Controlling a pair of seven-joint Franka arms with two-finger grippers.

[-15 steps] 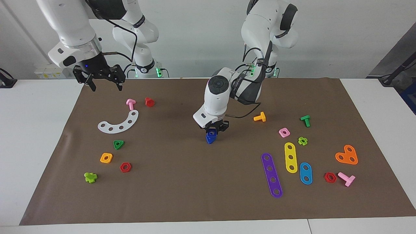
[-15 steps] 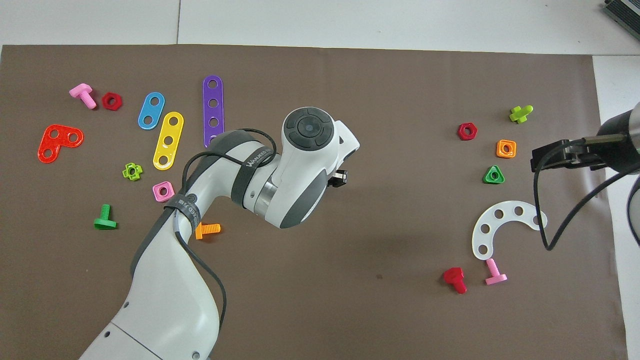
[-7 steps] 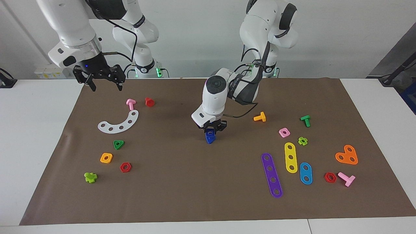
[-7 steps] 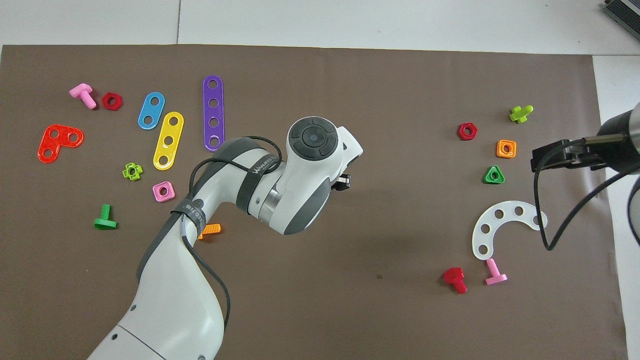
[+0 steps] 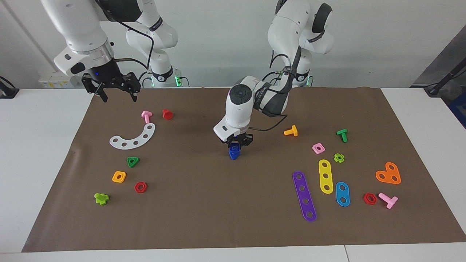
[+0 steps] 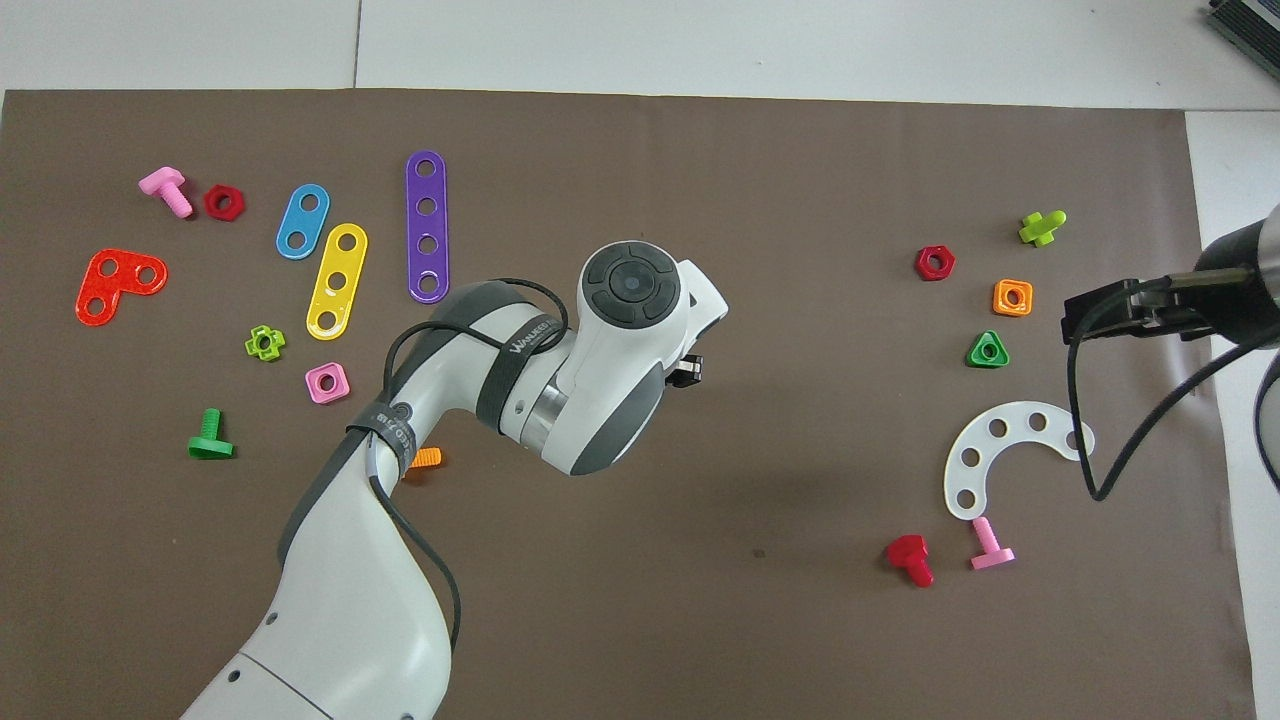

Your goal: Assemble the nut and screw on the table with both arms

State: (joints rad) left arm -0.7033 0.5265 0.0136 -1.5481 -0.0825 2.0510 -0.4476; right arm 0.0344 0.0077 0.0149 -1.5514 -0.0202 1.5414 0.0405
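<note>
Mid brown mat, left gripper (image 5: 236, 142) clamps dark-blue plastic square nut (image 5: 235, 147) above dark-blue triangular-headed screw (image 5: 234, 154); arm strap reads "WANJEED"; right gripper (image 5: 111, 87) waits, fingers spread.

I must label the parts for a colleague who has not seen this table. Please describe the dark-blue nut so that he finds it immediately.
Start at the brown mat and go to its middle, where the left end effector reaches down. The nut sits at its tip, on top of the dark-blue screw. It is the only dark-blue square nut; the pink nut and orange nut lie alone toward the mat's ends.
</note>
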